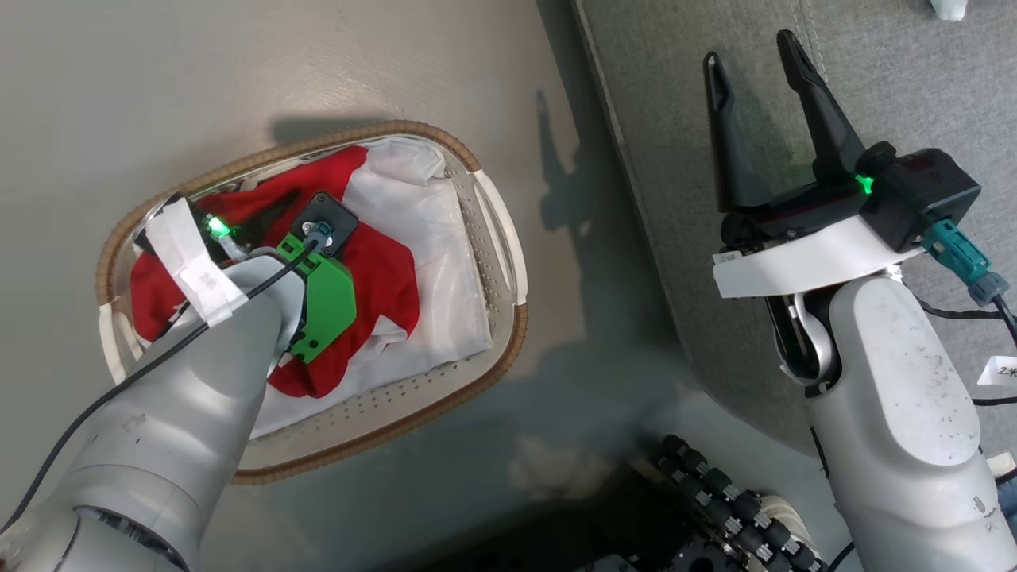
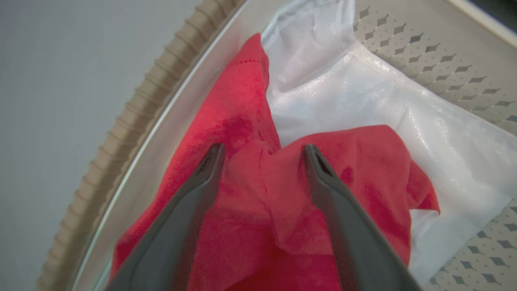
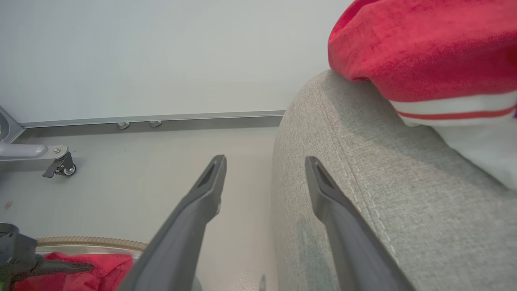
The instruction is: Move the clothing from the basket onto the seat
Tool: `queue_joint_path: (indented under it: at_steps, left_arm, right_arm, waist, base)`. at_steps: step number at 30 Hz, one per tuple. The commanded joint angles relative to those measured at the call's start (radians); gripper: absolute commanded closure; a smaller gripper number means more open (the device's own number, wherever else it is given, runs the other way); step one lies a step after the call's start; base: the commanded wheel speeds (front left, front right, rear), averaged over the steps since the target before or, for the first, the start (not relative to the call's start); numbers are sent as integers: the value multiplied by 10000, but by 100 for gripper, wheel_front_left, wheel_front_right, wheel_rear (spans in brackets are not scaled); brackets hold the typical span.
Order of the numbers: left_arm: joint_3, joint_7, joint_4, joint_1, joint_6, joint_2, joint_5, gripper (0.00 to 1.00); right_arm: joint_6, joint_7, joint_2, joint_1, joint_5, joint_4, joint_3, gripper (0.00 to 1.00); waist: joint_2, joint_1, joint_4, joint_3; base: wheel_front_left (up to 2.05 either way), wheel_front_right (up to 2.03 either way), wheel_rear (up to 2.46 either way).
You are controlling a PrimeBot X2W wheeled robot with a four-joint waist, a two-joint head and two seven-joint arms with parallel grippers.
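**A:** Left claw (image 2: 262, 155): why was it down in the basket (image 1: 445, 397)?
**B:** Spread wide astride the red garment (image 2: 262, 210), seemingly ready to pinch. Right claw (image 1: 749, 49) hung open and empty by the seat (image 3: 404, 202), where another garment (image 3: 424, 52) lay.

A "2" plus an unclear mark on a white tag (image 1: 999, 370)

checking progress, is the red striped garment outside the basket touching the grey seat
Touching. The right wrist view shows the red garment lying on the seat, its fold resting on the rounded grey edge, no gap.
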Motion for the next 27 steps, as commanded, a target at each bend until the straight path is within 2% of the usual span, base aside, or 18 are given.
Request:
queue_joint_path:
  at_steps: [1,5,6,7,8,9,17,27]
  left_arm:
    - [-62,278,156,-75,17,136,16,0]
    - [-19,858,314,-47,15,51,-189,1]
    - [-26,930,338,-17,14,31,-226,24]
    - [-44,983,356,15,13,14,-239,52]
    - [-50,1020,374,67,11,-10,-272,70]
    - [-54,1056,385,112,8,-35,-295,100]
    - [-230,1041,438,600,-14,-267,-523,100]
    - [-473,71,117,1464,-23,-474,-1108,100]
  right_arm:
    - [-10,-24,-7,-98,70,-8,67,0]
    - [-10,-24,-10,-81,160,16,193,0]
    - [-10,-24,-10,-69,188,14,229,0]
    - [-10,-24,-10,-62,198,14,251,0]
    - [-10,-24,-10,-57,207,18,278,0]
    - [-10,-24,-10,-53,210,25,295,0]
    - [-10,-24,-11,58,75,189,274,0]
    - [-10,-24,-14,407,-340,527,77,0]
  waist:
    - [-1,-2,-158,169]
    - [-1,-2,-170,177]
    - [-1,-2,-173,179]
    - [-1,-2,-174,179]
    - [-1,-2,-177,179]
    - [-1,-2,-179,175]
    - [-1,-2,-51,-118]
    - [-1,-2,422,-1284]
  base:
    - [0,0,0]
    - [0,0,0]
    - [0,0,0]
    - [0,0,0]
    - [0,0,0]
    - [0,0,0]
    - [0,0,0]
    - [0,0,0]
